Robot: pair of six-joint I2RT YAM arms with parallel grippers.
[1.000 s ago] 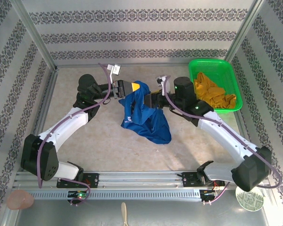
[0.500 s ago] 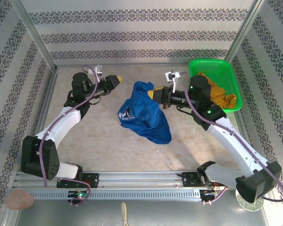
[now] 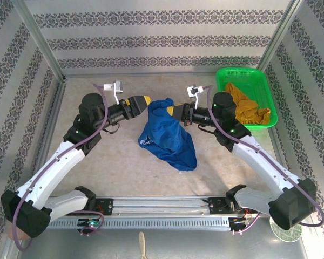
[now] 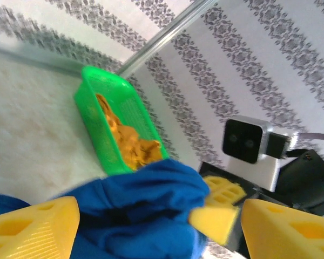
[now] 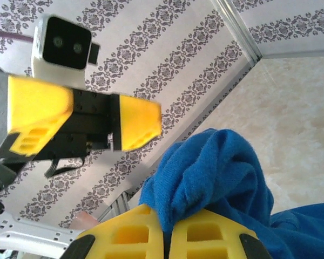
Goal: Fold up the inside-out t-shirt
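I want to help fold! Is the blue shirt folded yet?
Not yet. The blue t-shirt hangs bunched and wrinkled, one end pinched in the right hand, the rest slumped on the table.

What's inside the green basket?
A crumpled mustard yellow-orange cloth garment lies inside the green plastic basket. Whatever might be underneath it, and that part of the basket's floor, is covered.

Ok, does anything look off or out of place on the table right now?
The blue t-shirt isn't lying flat: it's a crumpled heap, its top pinched up by the shut right gripper alone. The left gripper stands open close beside it. The mustard garment sits rumpled in the green basket. Nothing looks spilled or damaged.
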